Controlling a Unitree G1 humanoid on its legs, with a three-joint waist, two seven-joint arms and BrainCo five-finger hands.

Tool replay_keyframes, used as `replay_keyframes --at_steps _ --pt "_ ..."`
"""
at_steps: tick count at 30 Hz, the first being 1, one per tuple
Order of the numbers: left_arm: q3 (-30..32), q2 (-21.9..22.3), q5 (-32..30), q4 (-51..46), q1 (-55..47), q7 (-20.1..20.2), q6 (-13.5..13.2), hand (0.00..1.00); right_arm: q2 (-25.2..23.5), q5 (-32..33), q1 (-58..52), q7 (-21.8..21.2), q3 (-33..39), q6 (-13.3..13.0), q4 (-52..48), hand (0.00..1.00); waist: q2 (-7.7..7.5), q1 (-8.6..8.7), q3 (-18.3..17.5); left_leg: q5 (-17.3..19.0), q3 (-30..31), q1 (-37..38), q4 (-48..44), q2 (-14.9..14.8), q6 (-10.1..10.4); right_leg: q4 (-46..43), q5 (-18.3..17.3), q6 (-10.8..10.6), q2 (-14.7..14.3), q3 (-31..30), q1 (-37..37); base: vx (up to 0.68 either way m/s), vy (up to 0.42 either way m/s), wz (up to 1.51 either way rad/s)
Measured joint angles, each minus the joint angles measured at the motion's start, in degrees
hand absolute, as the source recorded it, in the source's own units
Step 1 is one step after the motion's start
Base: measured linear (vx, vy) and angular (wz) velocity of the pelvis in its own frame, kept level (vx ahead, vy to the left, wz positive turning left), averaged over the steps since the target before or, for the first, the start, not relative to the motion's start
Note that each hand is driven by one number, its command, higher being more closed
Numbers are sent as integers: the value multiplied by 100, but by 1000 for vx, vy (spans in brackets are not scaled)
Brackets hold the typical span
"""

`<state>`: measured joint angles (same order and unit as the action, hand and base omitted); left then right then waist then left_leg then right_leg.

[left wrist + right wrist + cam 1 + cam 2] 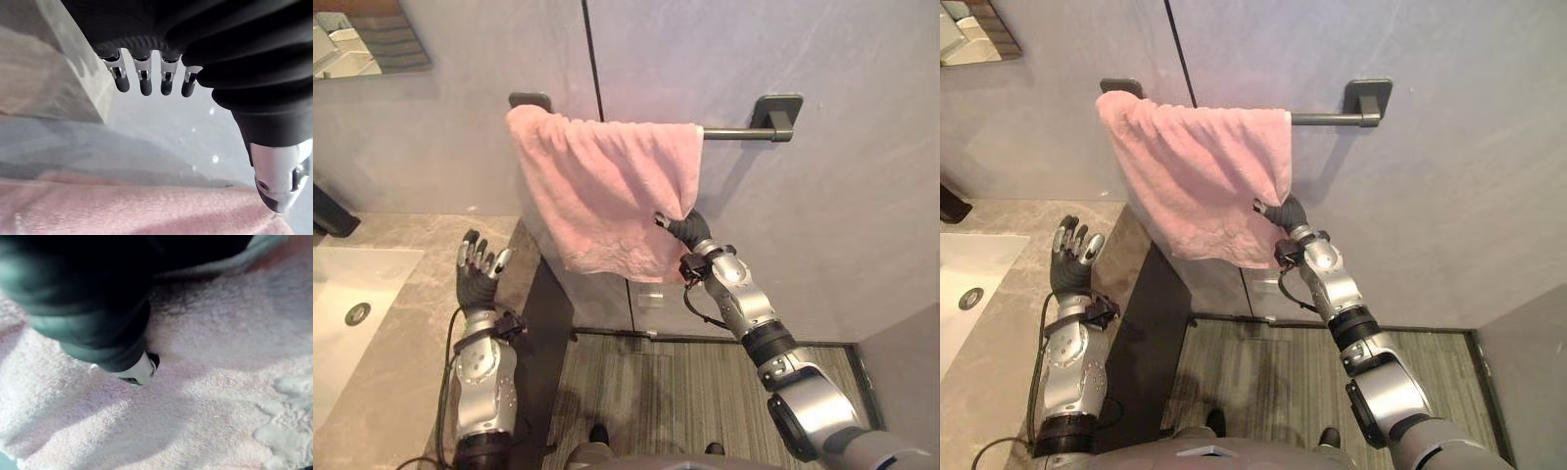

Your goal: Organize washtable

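On the dark metal wall bar, the pink terry towel hung bunched left; right hand met its right edge, grip couldn't be told; left hand was splayed, idle; edge likely needed an even rightward tug.

I face a pale grey wall with a dark rail fixed across it. A thin dark seam runs down the wall above the rail's left half. Below the rail lies a floor of grey-brown strips. Below and left of the rail stands a stone-grey counter with a dark side panel and a white sink set in it. High to the rail's left, a mirror's corner shows.
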<state>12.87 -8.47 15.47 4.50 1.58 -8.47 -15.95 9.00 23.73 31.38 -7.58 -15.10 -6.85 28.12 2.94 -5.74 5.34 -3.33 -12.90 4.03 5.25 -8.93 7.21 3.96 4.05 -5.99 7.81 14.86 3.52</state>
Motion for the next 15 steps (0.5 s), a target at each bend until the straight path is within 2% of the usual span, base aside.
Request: replay_keyframes --at_steps 5,6,15 --pt "-311 -177 -156 4 489 -102 2 0 -25 439 -231 -88 -94 -6 -641 100 7 129 4 3 -229 58 -6 -3 3 -51 32 3 -3 -230 -140 -9 11 -23" --pt "-370 -198 -266 14 608 -126 2 0 -31 450 -245 -105 -112 -6 -718 100 8 190 4 3 -242 64 -8 -3 3 -51 37 5 -4 -244 -142 -12 8 -12" --pt "-511 -353 -578 591 1273 -440 79 0 0 667 -493 -137 -350 -43 -1311 100 31 366 17 38 -567 121 -34 -45 27 -14 157 41 -71 -606 -292 -15 1 -20"
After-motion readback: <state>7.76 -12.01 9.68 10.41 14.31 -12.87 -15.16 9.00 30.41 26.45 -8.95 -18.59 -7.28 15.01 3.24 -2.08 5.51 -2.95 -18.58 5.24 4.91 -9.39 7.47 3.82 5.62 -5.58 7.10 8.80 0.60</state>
